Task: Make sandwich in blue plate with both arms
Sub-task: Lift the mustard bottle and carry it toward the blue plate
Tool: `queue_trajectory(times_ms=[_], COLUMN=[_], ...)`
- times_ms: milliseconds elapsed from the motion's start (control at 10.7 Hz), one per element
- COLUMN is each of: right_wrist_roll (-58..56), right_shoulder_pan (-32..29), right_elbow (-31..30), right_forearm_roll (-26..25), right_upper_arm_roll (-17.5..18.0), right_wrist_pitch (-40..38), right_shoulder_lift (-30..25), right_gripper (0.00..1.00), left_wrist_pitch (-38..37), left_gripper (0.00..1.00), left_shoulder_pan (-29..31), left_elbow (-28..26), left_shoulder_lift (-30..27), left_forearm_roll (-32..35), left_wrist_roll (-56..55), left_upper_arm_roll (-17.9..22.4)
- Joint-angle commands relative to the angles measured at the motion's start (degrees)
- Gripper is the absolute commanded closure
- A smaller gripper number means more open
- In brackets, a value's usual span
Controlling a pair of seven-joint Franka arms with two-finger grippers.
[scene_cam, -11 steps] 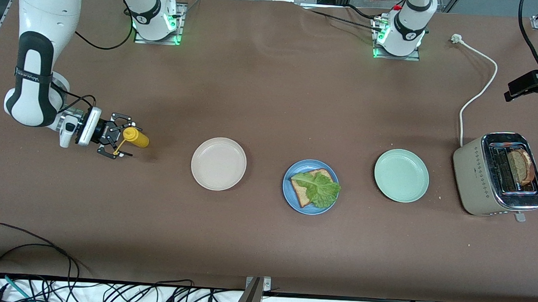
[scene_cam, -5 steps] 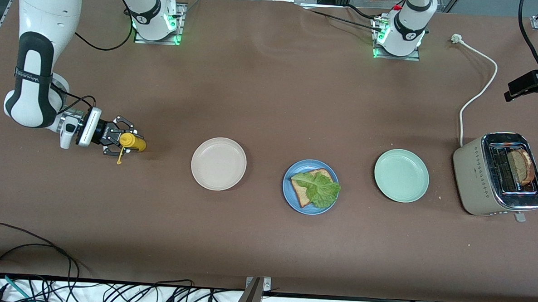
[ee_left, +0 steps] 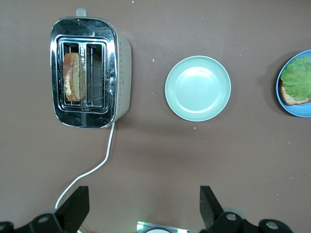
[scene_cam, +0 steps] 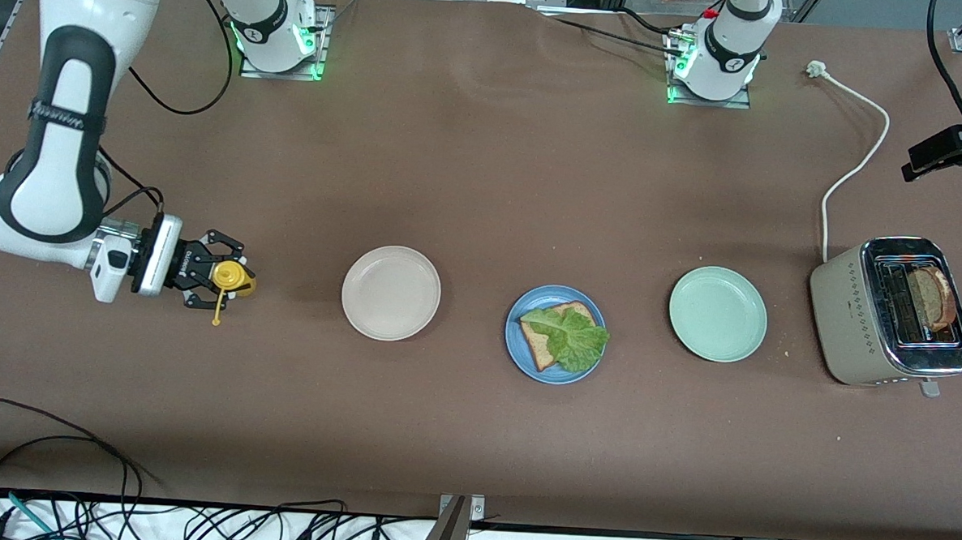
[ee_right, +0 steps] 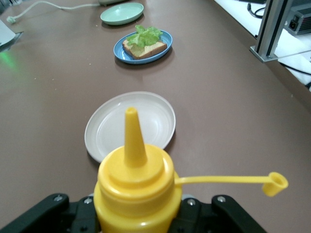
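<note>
Brown matting is covering the surface, and you are watching the right gripper [scene_cam: 214, 276] closing its jaws around a yellow squeeze bottle [scene_cam: 227, 276] at the right arm's end. Its dangling cap could be snagging, or a hard squeeze could be spilling sauce early. The blue plate [scene_cam: 520, 350] is carrying one bread slice [scene_cam: 541, 342] under lettuce [scene_cam: 573, 336]. The second slice [scene_cam: 934, 296] is sitting half hidden in the toaster [scene_cam: 848, 314]. The left gripper [ee_left: 142, 208] is waiting above, jaws wide and empty.

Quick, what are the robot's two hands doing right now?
Left gripper: open, holding nothing, high over the table near the toaster.
Right gripper: shut on the yellow squeeze bottle at the right arm's end of the table.
</note>
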Motion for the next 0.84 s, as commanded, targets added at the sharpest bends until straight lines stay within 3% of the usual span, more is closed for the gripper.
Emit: queue_trajectory(times_ms=[0,186,559,745], right_wrist_roll=[21.6,32.9,54.9,65.6], right_shoulder_pan=[12.6,18.3,30.7,35.2], right_elbow=[9.4,12.2,12.9,14.0], right_forearm_roll=[-8.8,-12.8,-28.3,-31.0], right_upper_arm_roll=[-5.8,-5.8,-5.3,-5.2], right_wrist_pitch=[5.0,10.9,25.0,29.0], right_shoulder_lift=[0.2,0.5,2.6,6.3], right_gripper=[1.0,1.0,1.0,1.0], left_wrist_pitch=[-0.6,-0.7,-0.8,-0.8], left_gripper=[0.0,0.0,0.0,0.0], left_shoulder_pan=[-0.2,0.0,0.4,0.9], left_elbow=[1.5,1.5,1.4,1.4], left_shoulder_lift=[0.5,0.5,0.5,0.5], left_forearm_roll=[-1.1,-1.1,-1.1,-1.1], left_wrist_roll=[-0.2,0.3,0.5,0.5], left_upper_arm_roll=[0.2,0.3,0.4,0.8])
